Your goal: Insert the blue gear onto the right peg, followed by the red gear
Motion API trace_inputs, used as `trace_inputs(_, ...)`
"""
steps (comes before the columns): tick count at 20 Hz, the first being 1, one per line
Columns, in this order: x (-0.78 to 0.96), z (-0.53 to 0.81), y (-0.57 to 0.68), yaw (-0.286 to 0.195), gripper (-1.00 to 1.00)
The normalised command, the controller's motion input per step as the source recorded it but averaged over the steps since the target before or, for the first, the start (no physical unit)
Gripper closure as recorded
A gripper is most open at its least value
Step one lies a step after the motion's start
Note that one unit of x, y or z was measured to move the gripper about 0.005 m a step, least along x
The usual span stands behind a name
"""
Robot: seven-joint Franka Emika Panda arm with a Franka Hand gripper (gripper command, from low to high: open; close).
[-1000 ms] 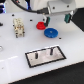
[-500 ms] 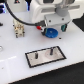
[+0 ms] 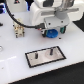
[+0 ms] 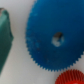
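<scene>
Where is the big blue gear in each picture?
Exterior view: most of the blue gear shows under the robot's gripper, behind the white plate with two pegs.
Wrist view: the blue gear fills most of the picture, its centre hole showing.
Shared landmark: the blue gear's toothed rim. The red gear beside it shows only in the wrist view.

In the exterior view my gripper [image 3: 53, 31] hangs over the blue gear [image 3: 51, 34], leaving most of it showing, and I cannot tell how my jaws stand. The red gear [image 4: 70, 79] is cut by the wrist picture's edge, so only an arc shows. A green object [image 4: 4, 42] is cropped too, and too blurred to name. The pegs on the white plate [image 3: 46, 57] are thin smudges.
</scene>
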Motion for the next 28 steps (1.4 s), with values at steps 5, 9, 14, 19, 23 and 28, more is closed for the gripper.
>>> trace_inputs(5,-0.17,0.00,0.01,0.000,1.00)
trace_inputs(9,0.22,0.47,0.01,0.000,1.00)
trace_inputs(14,0.45,0.55,-0.01,0.000,1.00)
trace_inputs(19,0.52,0.53,-0.07,0.000,1.00)
trace_inputs(23,0.64,0.56,-0.15,0.000,1.00)
trace_inputs(28,0.70,0.47,-0.20,0.000,1.00)
